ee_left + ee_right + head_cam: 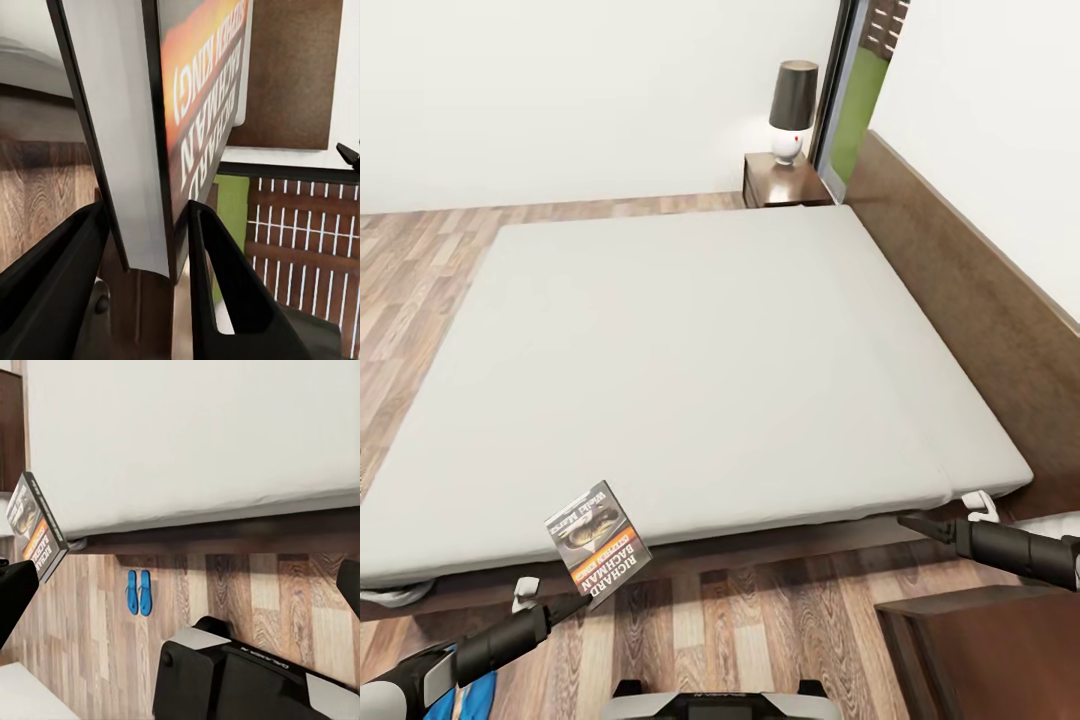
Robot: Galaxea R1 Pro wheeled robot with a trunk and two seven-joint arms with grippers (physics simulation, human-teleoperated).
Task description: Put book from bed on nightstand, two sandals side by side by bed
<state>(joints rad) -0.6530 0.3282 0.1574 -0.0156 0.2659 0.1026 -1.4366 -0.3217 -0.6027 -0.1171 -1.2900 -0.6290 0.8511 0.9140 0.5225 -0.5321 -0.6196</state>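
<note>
Slippage is the risk: the left hand (142, 247) pinches the thick dark hardcover book with the orange band (597, 541) by one edge, tilted above the wood-plank floor beside the low grey-white bed (690, 360). Right hand (920, 524): open and empty.

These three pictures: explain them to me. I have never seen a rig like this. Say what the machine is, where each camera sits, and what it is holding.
This is a simulated wheeled robot with two arms. The wide picture comes from a camera on its head, looking down over the bed; a nightstand with a lamp stands in the far corner. The other two come from cameras by each gripper. The left gripper is shut on the book; the left wrist view shows it clamped between black fingers. The right gripper holds nothing. The right wrist view shows two blue sandals lying side by side on the wooden floor beside the bed.
</note>
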